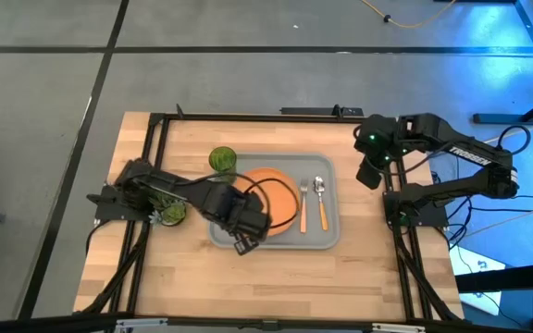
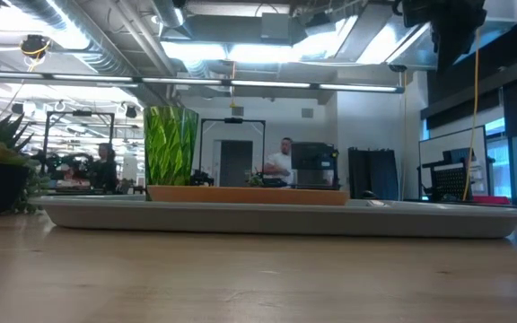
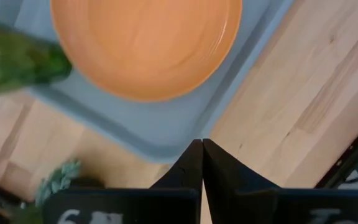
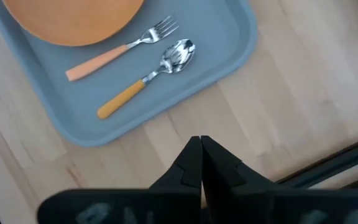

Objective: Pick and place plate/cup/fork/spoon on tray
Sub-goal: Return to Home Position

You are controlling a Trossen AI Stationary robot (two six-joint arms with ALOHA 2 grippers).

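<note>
The grey tray [image 1: 327,236] lies mid-table. On it lie the orange plate [image 1: 280,190], the fork [image 1: 303,205] beside the plate and the spoon [image 1: 321,199] to the fork's right. The green cup [image 1: 222,160] stands upright at the tray's far left corner. My left gripper [image 1: 244,242] hangs shut above the tray's near left corner, pointing down; in its wrist view the fingertips [image 3: 202,146] meet over the tray's rim [image 3: 166,140]. My right gripper [image 1: 370,174] hangs shut above the bare wood right of the tray, with the fork [image 4: 120,46] and spoon [image 4: 148,78] ahead of it.
A leafy potted plant [image 1: 169,213] stands left of the tray, under my left arm. Black frame rails [image 1: 248,116] run along the table's far, left and right sides. Bare wood [image 1: 276,282] lies between the tray and the near edge. People show in the room beyond.
</note>
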